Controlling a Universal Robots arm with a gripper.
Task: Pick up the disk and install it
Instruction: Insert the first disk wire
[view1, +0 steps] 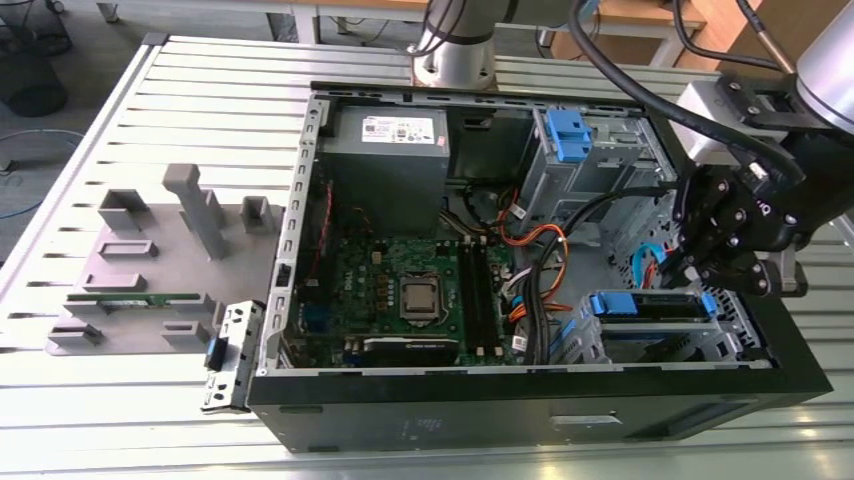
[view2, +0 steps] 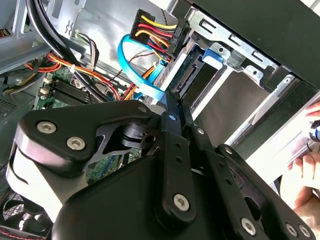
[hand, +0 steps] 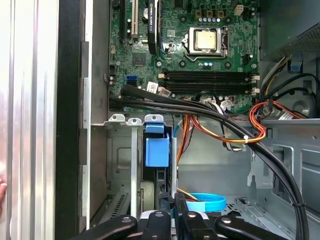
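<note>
Blue rails mark the disk, seated in a bay at the lower right of the exterior view, inside the open case. One gripper hangs just above it, its black fingers pressed together, tips near the disk's edge in the second wrist view. One power supply sits at the case's upper left, one board lies centre, and a second blue bracket tops the upper cage. One hand shows at the second wrist view's right edge.
</note>
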